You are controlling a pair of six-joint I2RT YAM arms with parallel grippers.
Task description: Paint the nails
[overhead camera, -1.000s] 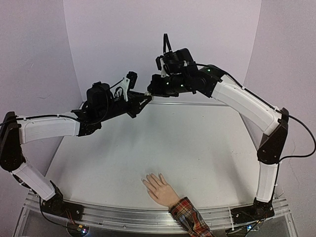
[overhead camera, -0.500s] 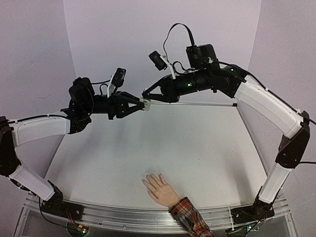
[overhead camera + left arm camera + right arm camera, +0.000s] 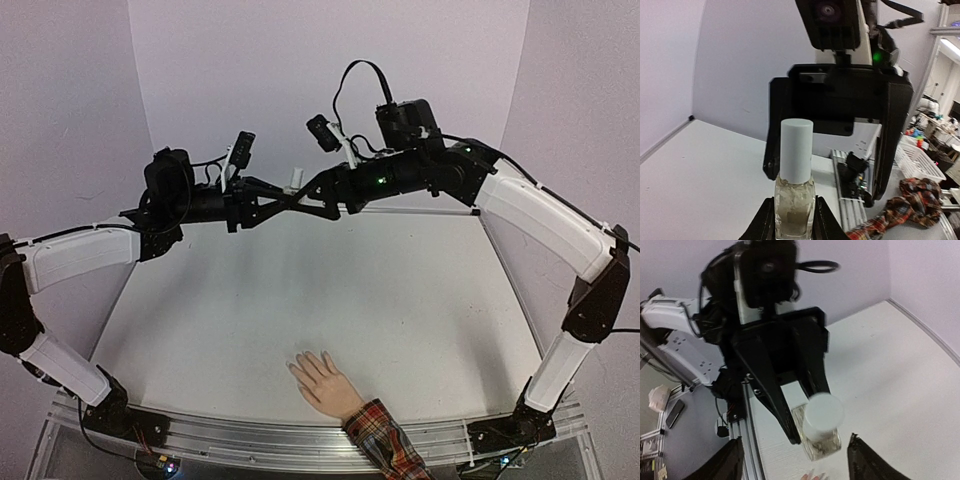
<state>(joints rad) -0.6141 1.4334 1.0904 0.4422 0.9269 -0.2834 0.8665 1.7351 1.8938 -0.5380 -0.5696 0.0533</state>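
Held high: polish bottle [image 3: 794, 202], clenched in left jaws, cap [image 3: 796, 150] on. Right jaws: newly parted, straddling cap, not yet gripping. Nails [image 3: 303, 359]: untouched, on mannequin hand [image 3: 325, 385], well below polish bottle, on surface [image 3: 400, 300]. Uncapping judged next.

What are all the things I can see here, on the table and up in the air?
polish bottle: one, clear glass with a white cap, held in the air between the two grippers.
mannequin hand: one, flesh-coloured, lying flat near the table's near edge; its nails are too small to make out.
sleeve cuff: one, red plaid, on the hand's wrist, across the rail.
table: one, white, under both arms.
rail: one, silver metal, along the near edge.
left gripper: one, black, shut on the bottle's glass body.
right gripper: one, black, open, facing the bottle's cap.
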